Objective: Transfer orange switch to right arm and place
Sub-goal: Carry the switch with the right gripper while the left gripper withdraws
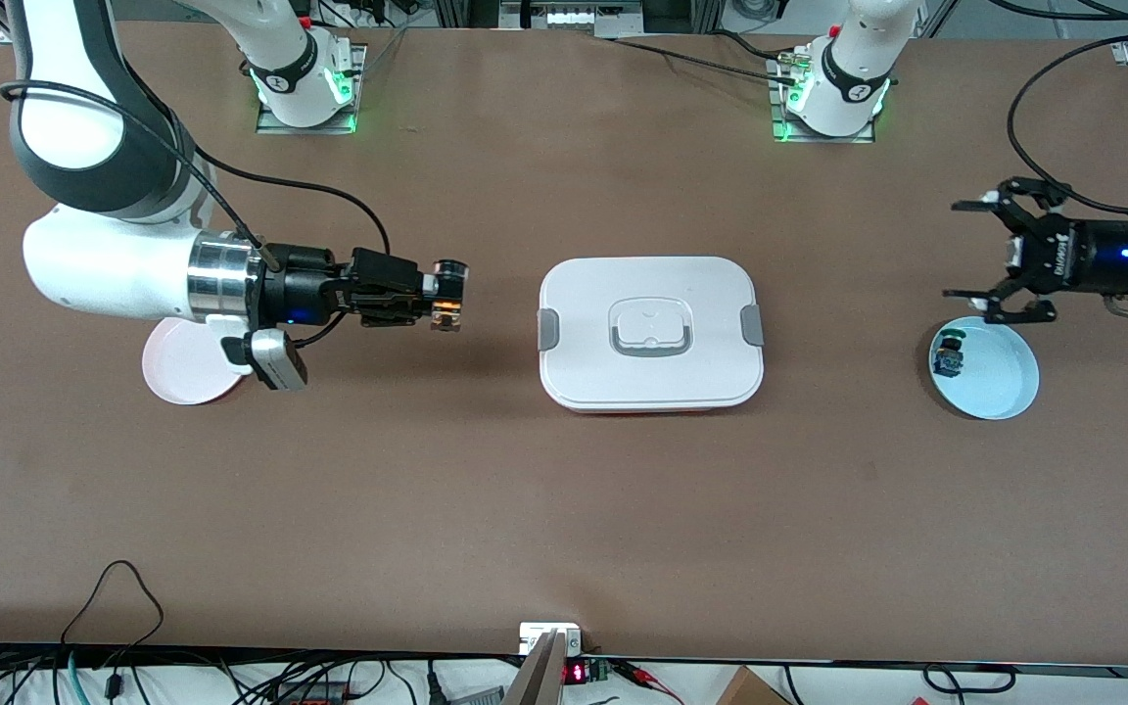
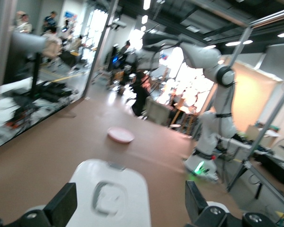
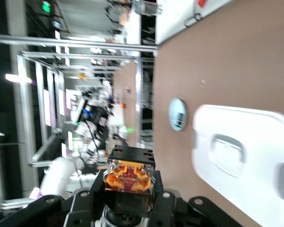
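My right gripper (image 1: 424, 297) is shut on the orange switch (image 1: 447, 299), holding it in the air over bare table between the pink plate (image 1: 182, 367) and the white box (image 1: 650, 333). In the right wrist view the switch's orange body (image 3: 129, 176) sits clamped between the black fingers (image 3: 95, 194). My left gripper (image 1: 958, 249) hangs open with nothing in it over the table beside the blue plate (image 1: 1000, 377), at the left arm's end. In the left wrist view its fingers (image 2: 61, 205) stand wide apart.
The white lidded box (image 2: 111, 194) with grey latches lies mid-table. A small switch with a green head and blue body (image 1: 950, 357) lies on the blue plate (image 3: 177, 114). The pink plate (image 2: 120, 135) sits partly under the right arm. Cables run along the table's near edge.
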{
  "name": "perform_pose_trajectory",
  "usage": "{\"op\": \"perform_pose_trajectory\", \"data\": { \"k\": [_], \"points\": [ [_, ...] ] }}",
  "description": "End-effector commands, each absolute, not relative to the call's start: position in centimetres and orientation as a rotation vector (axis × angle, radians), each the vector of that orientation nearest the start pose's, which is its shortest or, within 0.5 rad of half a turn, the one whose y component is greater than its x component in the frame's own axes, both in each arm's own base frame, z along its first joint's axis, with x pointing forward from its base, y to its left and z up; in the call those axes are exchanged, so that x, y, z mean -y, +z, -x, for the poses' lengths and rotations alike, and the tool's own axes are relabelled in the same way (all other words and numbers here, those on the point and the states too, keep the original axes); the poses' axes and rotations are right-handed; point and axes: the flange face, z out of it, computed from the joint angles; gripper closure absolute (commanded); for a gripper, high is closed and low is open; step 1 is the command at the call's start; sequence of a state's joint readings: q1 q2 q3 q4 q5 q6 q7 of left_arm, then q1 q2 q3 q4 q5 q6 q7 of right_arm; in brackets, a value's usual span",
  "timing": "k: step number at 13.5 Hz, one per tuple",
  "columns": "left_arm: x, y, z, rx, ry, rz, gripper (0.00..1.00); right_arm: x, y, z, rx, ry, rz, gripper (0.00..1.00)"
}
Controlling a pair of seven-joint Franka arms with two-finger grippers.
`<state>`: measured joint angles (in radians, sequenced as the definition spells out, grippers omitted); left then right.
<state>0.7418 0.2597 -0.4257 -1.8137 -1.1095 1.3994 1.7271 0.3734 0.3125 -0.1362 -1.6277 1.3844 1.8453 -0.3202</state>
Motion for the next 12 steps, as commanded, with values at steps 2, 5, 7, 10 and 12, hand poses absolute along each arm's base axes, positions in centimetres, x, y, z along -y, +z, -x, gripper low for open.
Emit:
{"op": "perform_pose_trajectory", "data": {
  "k": [2, 5, 7, 10, 12],
  "points": [
    [-9.7, 47.0, -57.3, 1.218, 0.771, -1.738, 0.0, -18.3, 48.4, -60.8, 0.145, 0.119, 2.005, 1.0],
    [-11.0, 48.7, -57.1, 1.339, 0.719, -1.955, 0.0, -13.5, 46.5, -59.7, 0.205, 0.191, 2.162, 1.0],
    [-11.1, 49.7, -57.1, 1.356, 0.636, -2.108, 0.0, -11.2, 45.4, -59.5, 0.29, 0.21, 2.305, 1.0],
    [-11.5, 51.5, -57.1, 1.29, 0.447, -2.436, 0.0, -8.7, 44.4, -58.9, 0.516, 0.252, 2.547, 1.0],
    [-11.0, 53.9, -57.5, 1.189, 0.328, -2.64, 0.0, -7.3, 43.2, -58.6, 0.679, 0.288, 2.617, 1.0]
  ]
}}
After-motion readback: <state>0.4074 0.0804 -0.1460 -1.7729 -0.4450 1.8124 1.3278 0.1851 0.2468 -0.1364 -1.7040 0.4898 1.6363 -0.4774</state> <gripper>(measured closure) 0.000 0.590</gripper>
